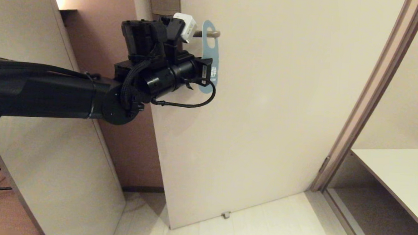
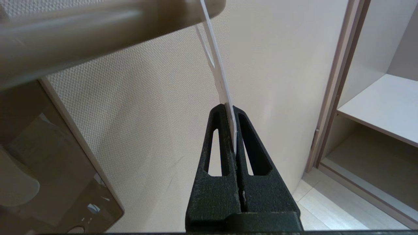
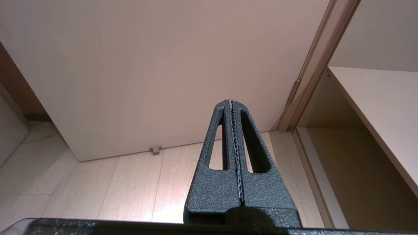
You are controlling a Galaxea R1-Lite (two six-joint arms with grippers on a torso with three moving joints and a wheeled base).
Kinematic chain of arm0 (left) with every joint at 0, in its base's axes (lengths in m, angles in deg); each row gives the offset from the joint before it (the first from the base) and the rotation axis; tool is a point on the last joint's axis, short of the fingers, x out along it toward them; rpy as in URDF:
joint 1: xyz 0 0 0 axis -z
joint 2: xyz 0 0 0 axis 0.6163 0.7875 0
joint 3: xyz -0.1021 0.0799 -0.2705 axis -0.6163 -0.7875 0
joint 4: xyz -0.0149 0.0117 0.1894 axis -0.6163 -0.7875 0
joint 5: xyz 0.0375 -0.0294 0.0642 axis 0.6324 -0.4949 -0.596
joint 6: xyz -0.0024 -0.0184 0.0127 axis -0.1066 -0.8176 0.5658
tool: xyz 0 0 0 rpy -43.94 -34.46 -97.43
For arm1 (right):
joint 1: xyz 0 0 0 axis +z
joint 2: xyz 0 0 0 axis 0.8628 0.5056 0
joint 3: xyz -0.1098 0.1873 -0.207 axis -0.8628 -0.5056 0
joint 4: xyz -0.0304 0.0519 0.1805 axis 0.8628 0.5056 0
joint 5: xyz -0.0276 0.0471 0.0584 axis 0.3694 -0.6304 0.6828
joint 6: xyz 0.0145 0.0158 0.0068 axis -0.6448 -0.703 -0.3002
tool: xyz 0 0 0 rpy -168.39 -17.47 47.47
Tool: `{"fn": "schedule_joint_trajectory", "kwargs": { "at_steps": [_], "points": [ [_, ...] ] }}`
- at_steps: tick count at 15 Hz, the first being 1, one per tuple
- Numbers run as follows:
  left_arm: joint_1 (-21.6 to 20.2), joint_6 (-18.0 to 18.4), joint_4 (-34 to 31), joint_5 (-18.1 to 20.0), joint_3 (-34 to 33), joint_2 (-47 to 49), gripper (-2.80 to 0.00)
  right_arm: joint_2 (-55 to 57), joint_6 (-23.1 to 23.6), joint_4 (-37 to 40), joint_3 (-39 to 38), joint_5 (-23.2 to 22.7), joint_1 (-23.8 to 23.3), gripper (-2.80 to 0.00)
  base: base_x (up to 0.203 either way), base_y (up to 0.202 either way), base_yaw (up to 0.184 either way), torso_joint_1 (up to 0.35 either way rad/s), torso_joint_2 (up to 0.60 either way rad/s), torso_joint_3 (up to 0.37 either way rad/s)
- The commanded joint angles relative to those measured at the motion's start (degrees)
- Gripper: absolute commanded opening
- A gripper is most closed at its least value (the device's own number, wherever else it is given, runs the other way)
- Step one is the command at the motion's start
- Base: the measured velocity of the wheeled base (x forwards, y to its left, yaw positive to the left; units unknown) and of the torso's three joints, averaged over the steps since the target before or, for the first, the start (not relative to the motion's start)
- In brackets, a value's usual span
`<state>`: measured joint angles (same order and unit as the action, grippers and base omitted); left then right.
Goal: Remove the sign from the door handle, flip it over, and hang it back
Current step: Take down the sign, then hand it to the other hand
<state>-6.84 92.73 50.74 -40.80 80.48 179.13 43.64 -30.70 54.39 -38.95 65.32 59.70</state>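
While the sign hangs on the handle, the scene reads as follows.

Door: the pale door point(image 1: 266, 117) fills the middle of the head view; its free edge runs down at 9 o'clock of the sign, its bottom edge meets the floor point(image 1: 260, 231) at 6 o'clock, beside a small door stop point(image 1: 226, 214).

Open room: bare door face spreads from the sign toward 3 o'clock as far as the door frame point(image 1: 367, 104); a shelf point(image 1: 396, 170) lies beyond the frame, at 4 o'clock.

Door handle: the door handle point(image 1: 209, 34) sticks out level at 12 o'clock of the head view, its rounded end free.

Sign: the sign point(image 1: 210, 56) hangs by its oval hole over the handle near that end, blue-grey side out, dropping toward 6 o'clock.

Left gripper: the left gripper point(image 2: 232, 112) is closed on the sign's lower part, the thin card pinched edge-on between both fingertips point(image 2: 222, 114), just below the handle.

Left arm: reaches in from 9 o'clock, its cable looping under the sign.

Right gripper: the right gripper point(image 3: 231, 101) is parked low with its fingers pressed together on nothing, facing the door's foot.
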Motion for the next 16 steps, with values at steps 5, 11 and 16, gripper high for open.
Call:
{"fn": "schedule_joint_trajectory", "kwargs": {
  "at_steps": [5, 11, 16],
  "points": [
    [0.1, 0.0, -0.3, 0.3, 2.5, 0.3, -2.80, 0.0, 0.0, 0.0, 0.0, 0.0, 0.0, -2.80, 0.000, 0.000, 0.000, 0.000, 0.00, 0.000],
    [1.3, 0.0, -0.2, 0.3, 2.6, 0.6, -2.80, 0.0, 0.0, 0.0, 0.0, 0.0, 0.0, -2.80, 0.000, 0.000, 0.000, 0.000, 0.00, 0.000],
    [4.8, -0.1, 0.0, 0.4, 2.1, 0.2, -2.80, 0.0, 0.0, 0.0, 0.0, 0.1, 0.0, -2.80, 0.000, 0.000, 0.000, 0.000, 0.00, 0.000]
  ]
}}
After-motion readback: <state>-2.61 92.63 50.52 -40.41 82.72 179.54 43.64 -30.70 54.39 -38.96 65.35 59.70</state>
